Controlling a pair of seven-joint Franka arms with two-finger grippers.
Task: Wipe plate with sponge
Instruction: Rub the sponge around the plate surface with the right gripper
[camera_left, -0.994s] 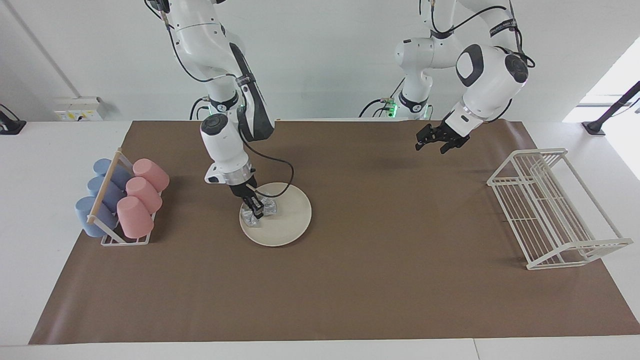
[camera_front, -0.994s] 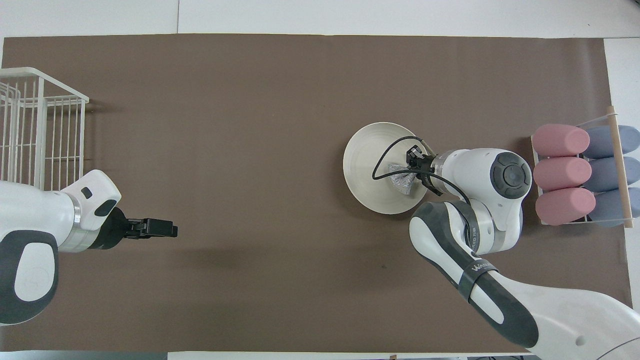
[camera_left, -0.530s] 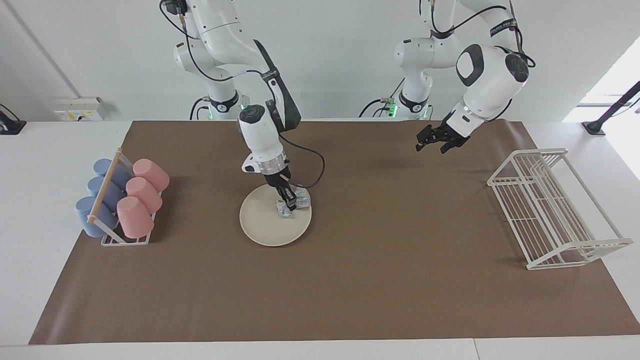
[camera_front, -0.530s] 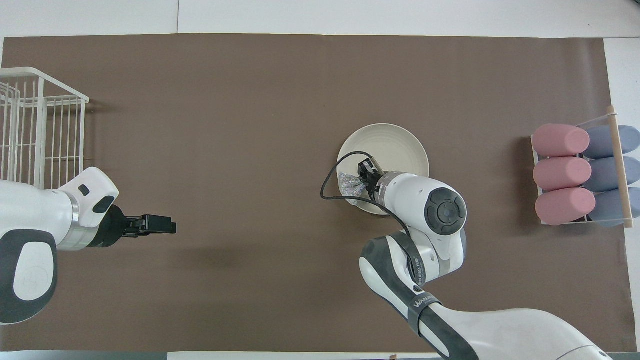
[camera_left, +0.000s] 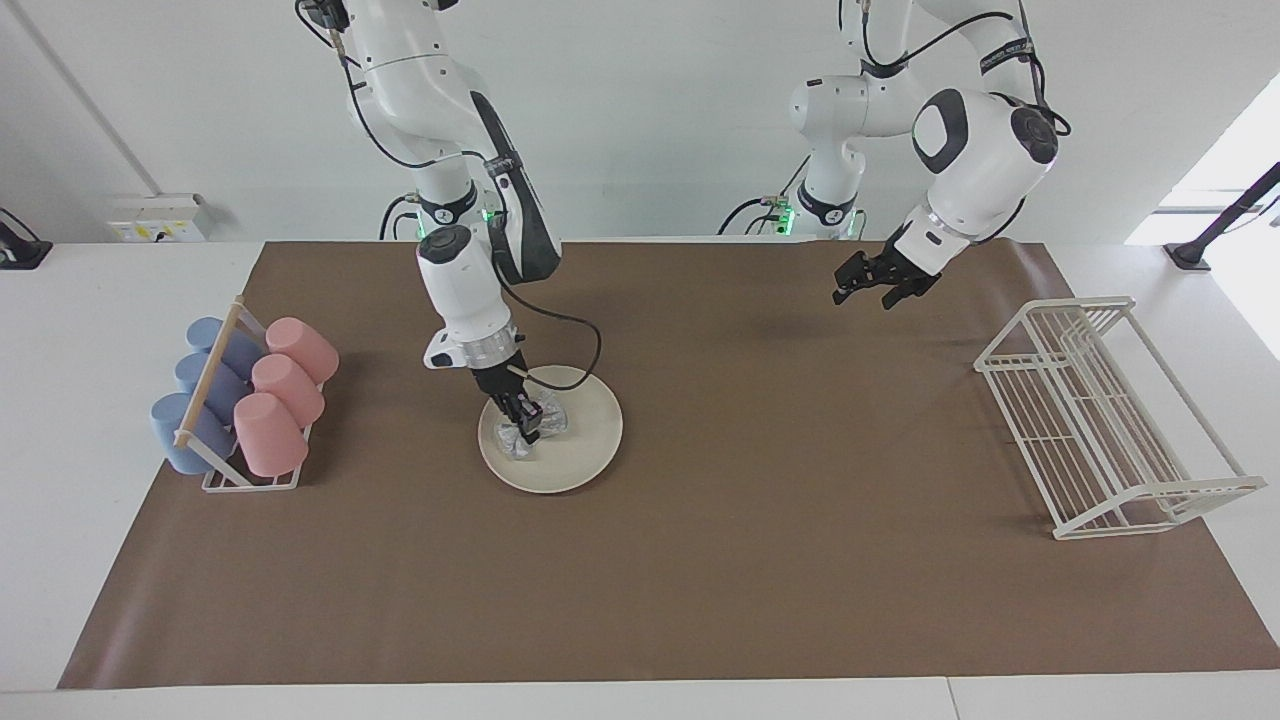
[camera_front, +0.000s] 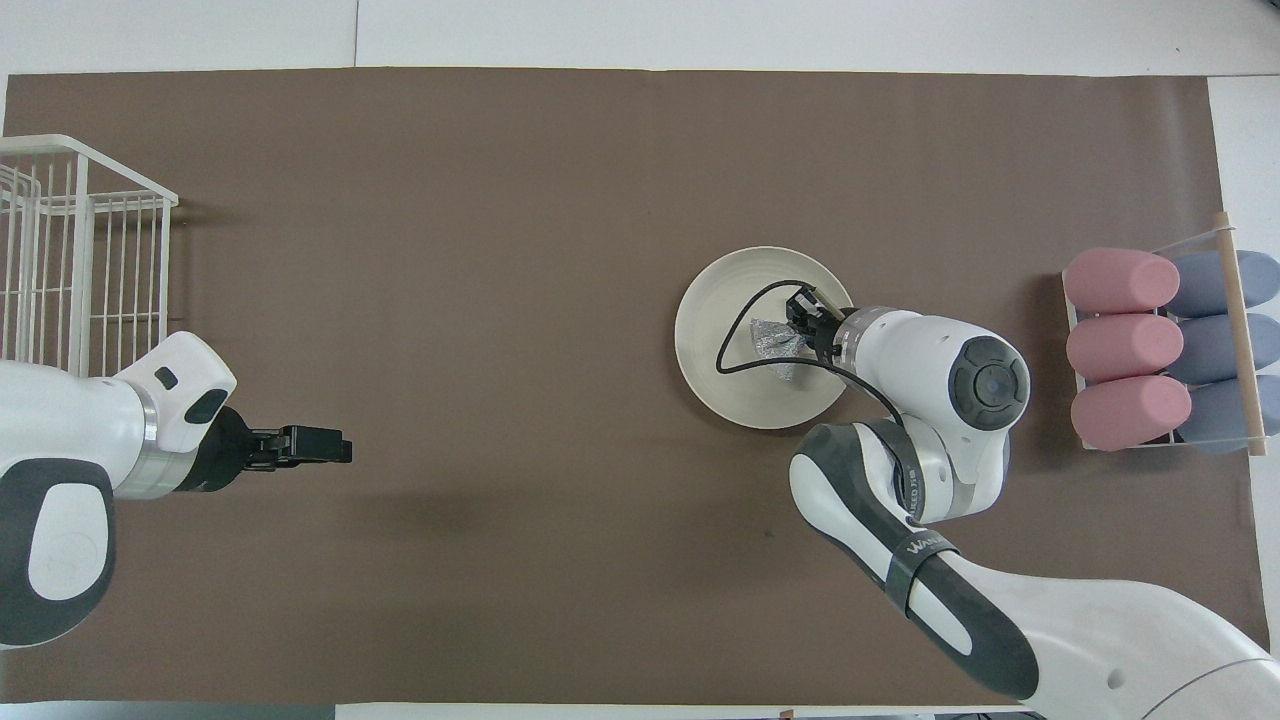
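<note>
The cream-white plate (camera_left: 575, 445) (camera_front: 720, 350) lies flat on the brown mat toward the right arm's end of the table. On it rests the silvery mesh sponge (camera_left: 545, 422) (camera_front: 770, 340), pressed down by my right gripper (camera_left: 524, 417) (camera_front: 797, 335), which is shut on the sponge. The sponge sits on the part of the plate toward the cup rack. My left gripper (camera_left: 868, 290) (camera_front: 330, 445) waits open in the air over bare mat, near the wire rack's end of the table.
A rack of pink and blue cups (camera_left: 245, 400) (camera_front: 1160, 350) stands at the right arm's end. A white wire dish rack (camera_left: 1100, 415) (camera_front: 70, 260) stands at the left arm's end. The brown mat (camera_left: 760, 560) covers the table.
The right gripper swept the sponge across the plate toward the table's middle, then back toward the cup rack. The plate shifted slightly. The left arm stayed put.
</note>
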